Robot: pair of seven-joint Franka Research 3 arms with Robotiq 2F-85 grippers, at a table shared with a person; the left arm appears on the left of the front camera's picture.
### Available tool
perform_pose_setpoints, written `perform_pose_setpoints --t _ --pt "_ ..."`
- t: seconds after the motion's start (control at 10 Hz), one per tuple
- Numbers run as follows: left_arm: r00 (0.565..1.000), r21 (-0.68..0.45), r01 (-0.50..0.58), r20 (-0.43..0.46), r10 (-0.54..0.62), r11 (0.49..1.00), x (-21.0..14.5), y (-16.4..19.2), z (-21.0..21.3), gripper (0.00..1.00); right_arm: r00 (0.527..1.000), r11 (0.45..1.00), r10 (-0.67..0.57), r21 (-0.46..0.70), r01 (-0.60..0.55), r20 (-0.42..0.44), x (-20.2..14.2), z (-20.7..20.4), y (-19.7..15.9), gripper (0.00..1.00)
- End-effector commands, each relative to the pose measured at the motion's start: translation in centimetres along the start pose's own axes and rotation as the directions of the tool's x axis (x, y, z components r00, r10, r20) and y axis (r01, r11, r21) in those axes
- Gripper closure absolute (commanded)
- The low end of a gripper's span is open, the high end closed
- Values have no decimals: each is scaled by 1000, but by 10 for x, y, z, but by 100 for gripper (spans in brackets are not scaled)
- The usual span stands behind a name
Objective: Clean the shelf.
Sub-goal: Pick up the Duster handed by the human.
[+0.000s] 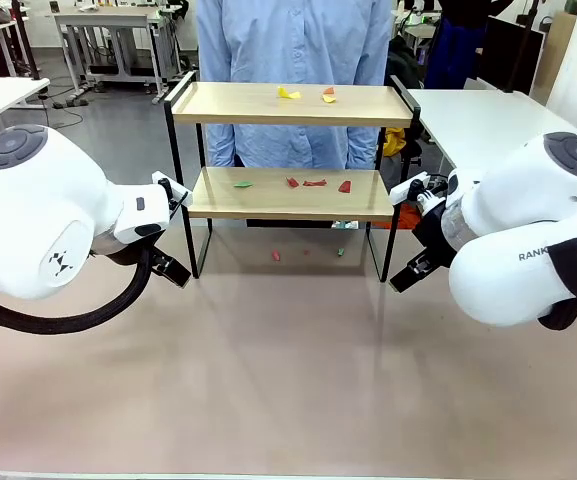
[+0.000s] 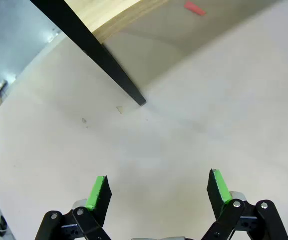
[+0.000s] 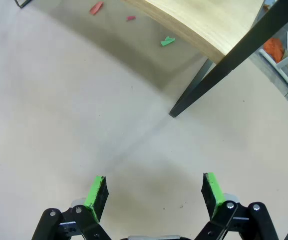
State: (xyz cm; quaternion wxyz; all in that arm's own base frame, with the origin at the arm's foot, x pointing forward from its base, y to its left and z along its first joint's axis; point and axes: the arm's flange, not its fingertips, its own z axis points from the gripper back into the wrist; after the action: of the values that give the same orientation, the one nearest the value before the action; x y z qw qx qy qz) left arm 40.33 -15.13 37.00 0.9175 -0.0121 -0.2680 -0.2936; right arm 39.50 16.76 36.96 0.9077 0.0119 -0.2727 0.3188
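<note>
The shelf (image 1: 258, 104) is being shown standing on the far half of the table (image 1: 288, 380), with scraps (image 1: 313, 183) lying on both boards and underneath. The left gripper (image 2: 157, 184) and right gripper (image 3: 153, 181) are being shown spread wide and empty, hovering near its front legs (image 3: 218, 70), one on each side.

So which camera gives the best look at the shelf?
The front view: the whole shelf stands there, both boards with coloured scraps on them. Each wrist view catches a black leg and a bit of the lower board.
</note>
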Motion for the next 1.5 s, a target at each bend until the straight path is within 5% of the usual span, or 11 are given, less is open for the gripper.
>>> perform_pose_setpoints --t 0.0,0.4,0.6,0.9,1.3,1.4 --pt "1000 -60 6 28 -4 998 14 3 24 0 999 1000 -14 -1 14 38 14 15 -9 0" --pt "991 -198 8 129 18 980 66 54 120 0 984 994 -67 91 52 168 54 88 -71 0" --pt "985 -313 95 164 -45 945 63 93 150 0 974 982 43 172 -82 222 43 111 -112 0" --pt "926 -477 325 336 -172 817 45 156 154 0 938 929 161 274 -249 308 17 115 -182 0" --pt "904 -434 335 399 -155 836 16 188 139 0 914 911 129 318 -263 385 -13 81 -212 0" --pt "901 -454 349 404 -160 820 15 188 150 0 927 917 181 283 -280 329 -16 108 -207 0"
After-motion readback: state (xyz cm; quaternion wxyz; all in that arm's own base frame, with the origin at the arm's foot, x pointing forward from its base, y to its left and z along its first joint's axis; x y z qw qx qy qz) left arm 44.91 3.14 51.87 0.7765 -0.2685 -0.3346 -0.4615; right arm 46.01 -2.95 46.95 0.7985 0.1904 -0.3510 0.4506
